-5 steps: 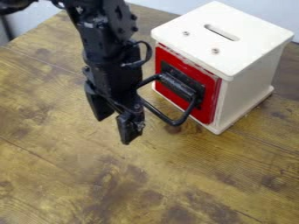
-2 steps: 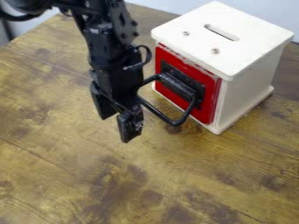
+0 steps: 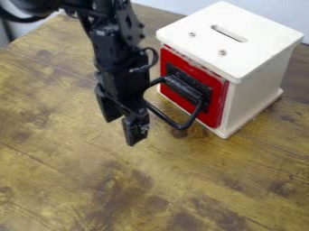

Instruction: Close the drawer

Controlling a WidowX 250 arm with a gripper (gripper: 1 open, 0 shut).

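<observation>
The red drawer (image 3: 182,67) sits in the front of the cream-white cabinet (image 3: 236,41), its face about flush with the cabinet front. A black bracket (image 3: 190,90) and a large black loop handle (image 3: 169,113) stick out from it toward the left. My black gripper (image 3: 126,118) points down just left of the handle loop, over the table. One finger (image 3: 137,128) shows clearly, the other (image 3: 107,110) is behind it. The fingers look apart and hold nothing.
The worn wooden table (image 3: 72,180) spreads to the left and front. The cabinet has a slot in its top (image 3: 229,34). My black arm (image 3: 108,41) reaches in from the top left. The table's far edge runs along the upper left.
My arm and gripper have shifted slightly to the right, closer to the loop handle. The drawer has not visibly moved.
</observation>
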